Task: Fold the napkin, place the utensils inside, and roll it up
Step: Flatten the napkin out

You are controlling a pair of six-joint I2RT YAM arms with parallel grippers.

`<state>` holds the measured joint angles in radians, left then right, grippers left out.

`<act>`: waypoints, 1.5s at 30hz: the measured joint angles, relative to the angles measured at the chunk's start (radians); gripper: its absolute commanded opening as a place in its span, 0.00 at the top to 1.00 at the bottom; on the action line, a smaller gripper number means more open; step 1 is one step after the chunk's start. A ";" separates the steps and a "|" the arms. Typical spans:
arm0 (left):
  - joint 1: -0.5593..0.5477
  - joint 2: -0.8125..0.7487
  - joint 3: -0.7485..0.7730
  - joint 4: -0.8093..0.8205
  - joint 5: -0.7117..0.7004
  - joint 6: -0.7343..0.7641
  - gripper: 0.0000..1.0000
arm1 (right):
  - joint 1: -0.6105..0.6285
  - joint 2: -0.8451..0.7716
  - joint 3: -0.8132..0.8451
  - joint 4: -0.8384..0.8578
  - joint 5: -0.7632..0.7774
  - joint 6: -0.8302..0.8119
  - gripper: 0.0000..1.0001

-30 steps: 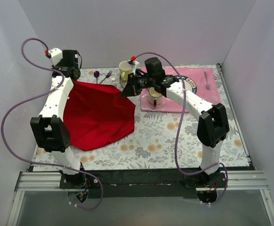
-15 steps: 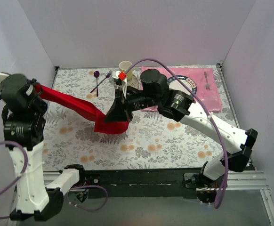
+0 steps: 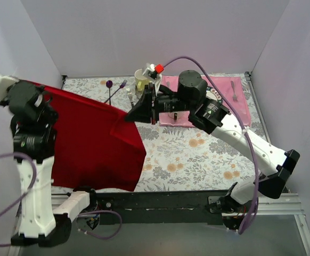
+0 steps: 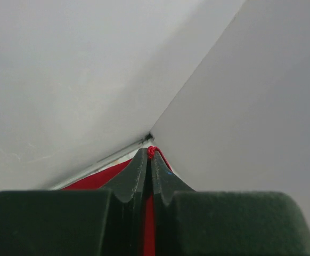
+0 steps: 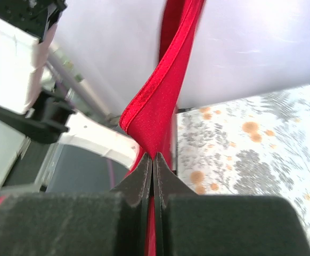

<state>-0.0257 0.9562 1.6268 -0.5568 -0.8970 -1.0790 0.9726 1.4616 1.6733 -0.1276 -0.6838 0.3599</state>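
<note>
Soft, matt red cloth in the napkin, with a stitched hem of slightly brighter sheen. Matt black plastic, faintly grainy, on the left claw and right claw. Smooth white plastic with a mild gloss on the arm shells. Matt floral-printed covering over the surface. Dull pink, cloth-like placemat; bright bare metal on the silver fork lying there.

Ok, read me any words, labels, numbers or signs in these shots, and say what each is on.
None can be read.
The plate on the pink placemat has a dark rim band that may carry lettering, but it is too small and partly hidden.
The napkin shows no print.
</note>
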 measured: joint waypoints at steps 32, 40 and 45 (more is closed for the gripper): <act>0.037 1.155 -0.056 -0.062 0.303 -0.089 0.65 | -0.353 0.740 0.172 -0.275 0.219 -0.194 0.72; 0.063 1.152 0.108 -0.148 0.245 -0.115 0.02 | -0.391 0.900 0.505 -0.526 0.488 -0.285 0.19; 0.069 1.031 0.082 -0.187 0.292 -0.140 0.02 | -0.368 0.734 0.314 -0.547 0.618 -0.280 0.19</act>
<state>0.0437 1.9873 1.7088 -0.7441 -0.6052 -1.2186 0.6048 2.1960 1.9869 -0.6750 -0.0654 0.0803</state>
